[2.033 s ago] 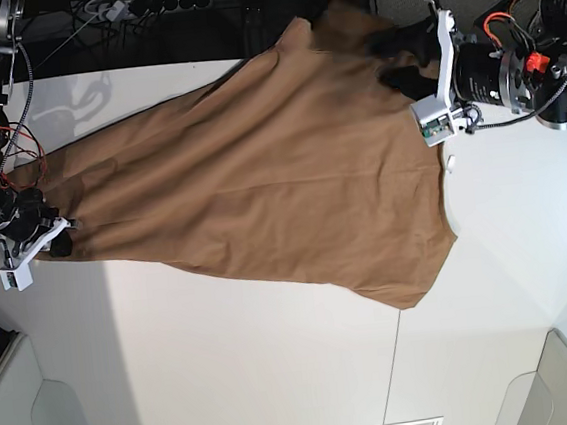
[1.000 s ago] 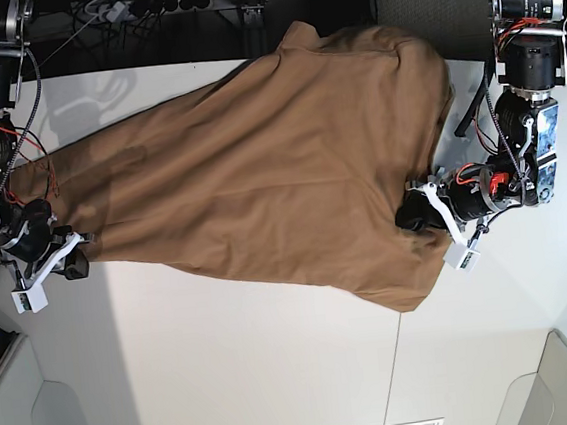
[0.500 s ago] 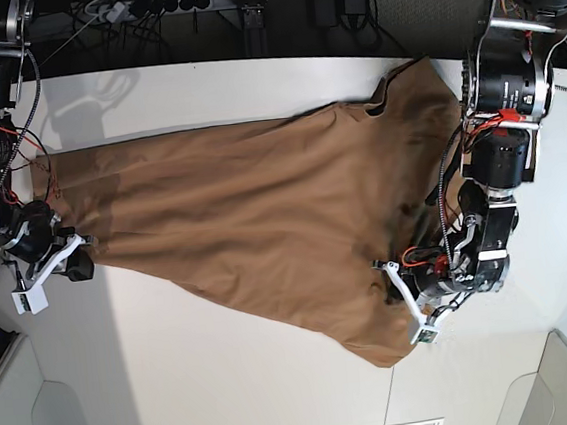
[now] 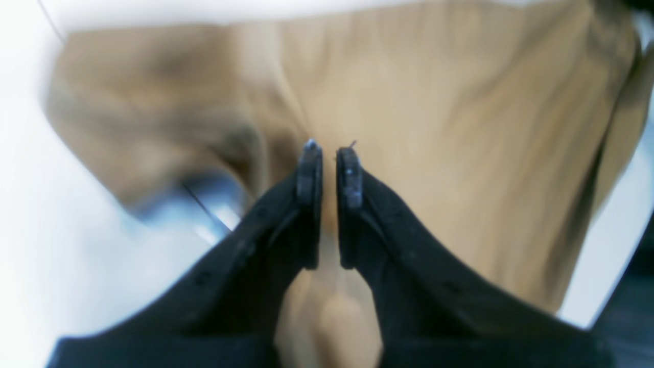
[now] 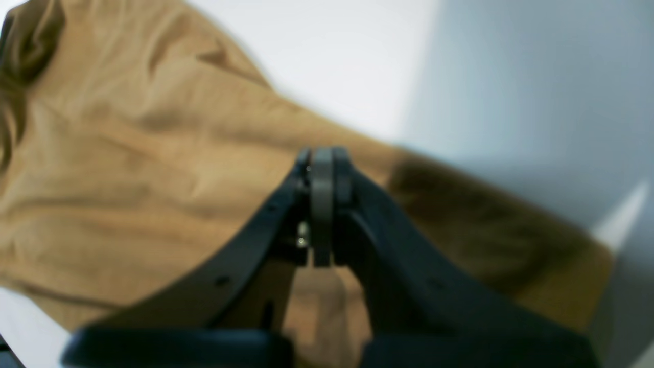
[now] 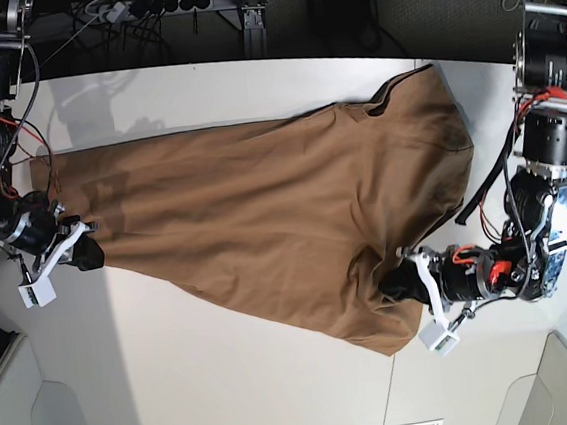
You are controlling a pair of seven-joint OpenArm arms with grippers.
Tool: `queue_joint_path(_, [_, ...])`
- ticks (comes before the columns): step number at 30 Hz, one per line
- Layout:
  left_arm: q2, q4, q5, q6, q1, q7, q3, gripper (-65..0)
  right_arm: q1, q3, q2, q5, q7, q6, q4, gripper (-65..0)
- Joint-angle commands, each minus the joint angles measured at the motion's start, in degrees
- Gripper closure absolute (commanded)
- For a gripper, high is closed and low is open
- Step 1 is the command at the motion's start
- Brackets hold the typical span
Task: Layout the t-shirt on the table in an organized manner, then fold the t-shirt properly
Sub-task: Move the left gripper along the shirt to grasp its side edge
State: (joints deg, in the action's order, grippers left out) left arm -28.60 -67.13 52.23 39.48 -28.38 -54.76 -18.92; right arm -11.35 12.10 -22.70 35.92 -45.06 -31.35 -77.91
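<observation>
No text, label, brand or number can be read anywhere, neither on the cloth nor the desk.

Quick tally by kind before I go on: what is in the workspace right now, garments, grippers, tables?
T-shirts: 1, the t-shirt
Grippers: 2, the left gripper and the right gripper, both over the shirt
Tables: 1, the table
Total: 4

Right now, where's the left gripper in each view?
Base: left gripper lower right, on the t-shirt's near edge.
Left wrist: centre, jaws nearly shut over tan cloth.
Right wrist: not in view; that one is the right gripper.
Shared landmark: the t-shirt.
</observation>
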Motion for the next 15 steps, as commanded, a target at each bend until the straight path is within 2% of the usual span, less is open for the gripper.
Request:
queue_joint_path(1, [-1.7,-2.2,1.2,0.5,0.3,0.5,0.3,-8.3,0.2,0.3,-1.0,0.7,0.7,-0.4,-2.1,0.0])
queue_joint_path(5, [-4.1,-4.5,1.1,0.5,7.0,0.5,0.3,-8.3,4.7,0.3,-1.1,0.3,-2.2,-0.4,-5.0,0.0])
queue_joint_path(11, [-4.9,-4.5,-1.8,0.5,13.1,0.6,0.3,-8.3,13.9,0.3,-1.6,0.6,-2.1,-0.4,-9.1,0.0])
queue_joint_path(15, [-4.7,-4.3,-6.4,0.5,13.9,4.7,0.3,-8.3,19.6,0.3,-1.6,1.5,-1.9,-0.4,-15.3,0.0])
